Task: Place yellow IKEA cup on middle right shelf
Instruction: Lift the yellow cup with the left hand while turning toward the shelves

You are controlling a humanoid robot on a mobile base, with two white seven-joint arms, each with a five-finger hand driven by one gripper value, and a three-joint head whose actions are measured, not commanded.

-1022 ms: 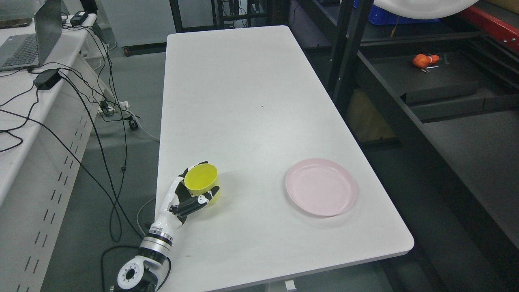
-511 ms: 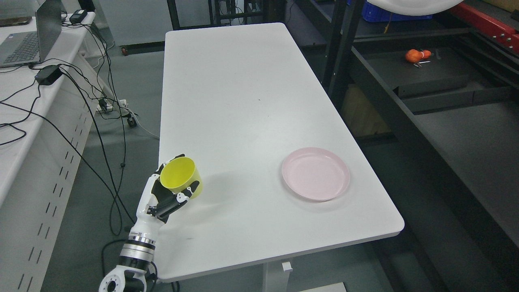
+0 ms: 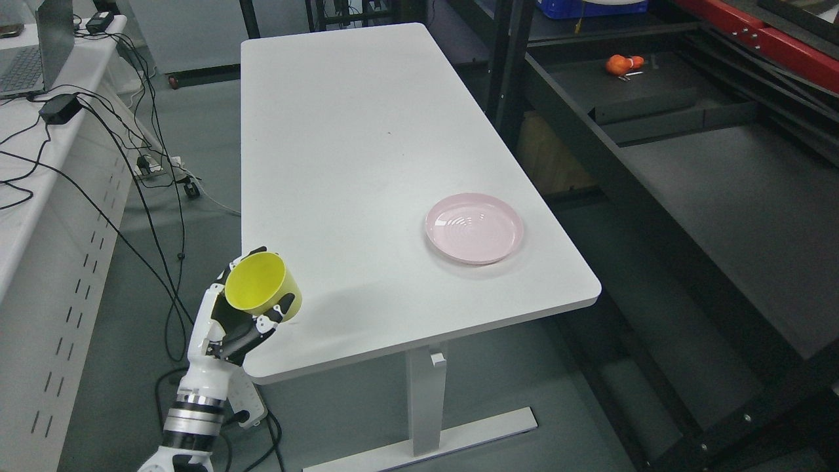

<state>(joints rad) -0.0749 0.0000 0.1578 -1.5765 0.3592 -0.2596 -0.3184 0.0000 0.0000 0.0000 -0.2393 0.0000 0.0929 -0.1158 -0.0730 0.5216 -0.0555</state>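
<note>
From my head view, the white tabletop [image 3: 341, 131] fills the centre, a long rectangle running from 12 o'clock down to a rounded near edge at 6 o'clock. Most of its surface is bare, with wide open room across the middle and far end. To its right, from 1 to 4 o'clock, stands a dark shelf unit [image 3: 721, 190]; its black upright post [image 3: 508, 65] sits close to the tabletop's right edge, with a narrow gap between them. A small orange object [image 3: 619, 63] lies deep on the shelf at 1 o'clock, too small for me to identify. At 9 to 11 o'clock a second white desk [image 3: 33, 196] carries black cables [image 3: 98, 131] and a laptop [image 3: 39, 46] cut off by the frame. A pink plate [image 3: 474, 227] rests on the tabletop near its right edge, at about 4 o'clock from centre. At 7 o'clock, my left hand [image 3: 239, 321] is clenched around the yellow IKEA cup [image 3: 262, 288], tilted with its mouth toward me, held over the tabletop's near left corner. The arm is cut off at the bottom edge.
</note>
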